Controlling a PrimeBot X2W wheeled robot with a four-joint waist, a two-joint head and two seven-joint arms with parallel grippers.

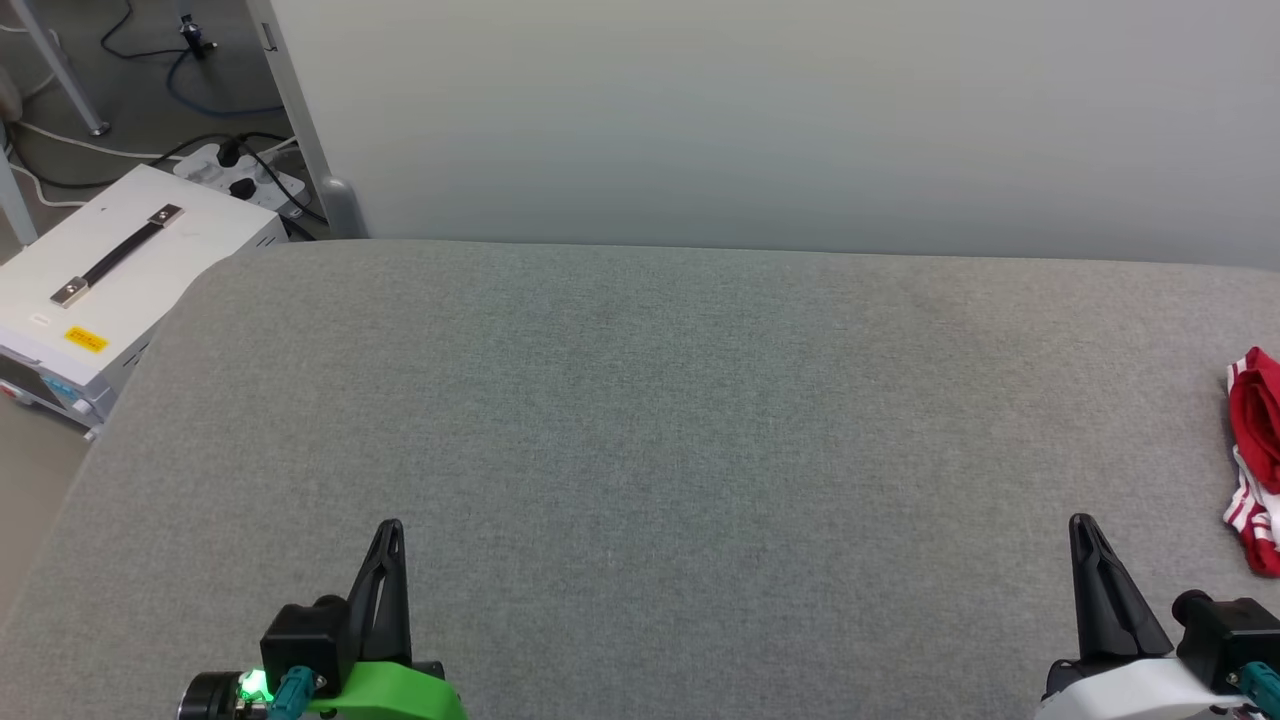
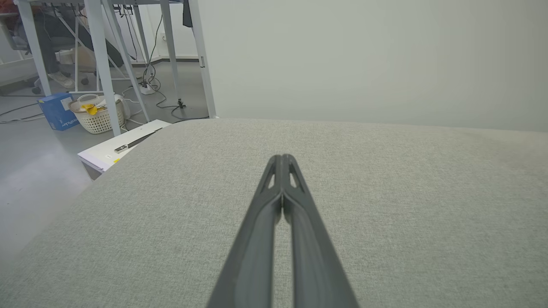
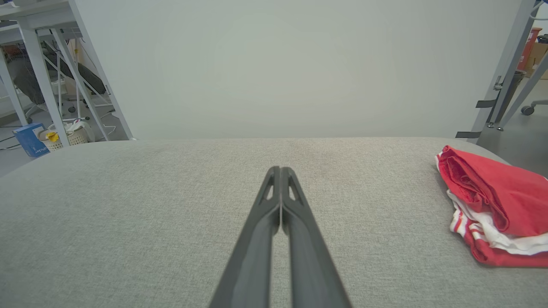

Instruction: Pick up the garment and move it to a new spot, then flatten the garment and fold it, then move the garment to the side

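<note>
The garment (image 1: 1258,450), red with white and striped trim, lies folded at the far right edge of the grey padded table (image 1: 640,430). In the right wrist view the garment (image 3: 492,205) is a folded stack to the right of my fingers. My right gripper (image 1: 1082,523) hovers near the table's front right, shut and holding nothing, well left of the garment; its tips (image 3: 280,169) touch. My left gripper (image 1: 392,527) is at the front left, also shut and holding nothing, its tips (image 2: 282,157) pressed together.
A white case with a black handle (image 1: 110,270) stands off the table's left corner, beside a power strip and cables (image 1: 240,170). A pale wall panel (image 1: 780,120) rises behind the table. Table legs, a basket (image 2: 96,115) and a blue box sit on the floor at left.
</note>
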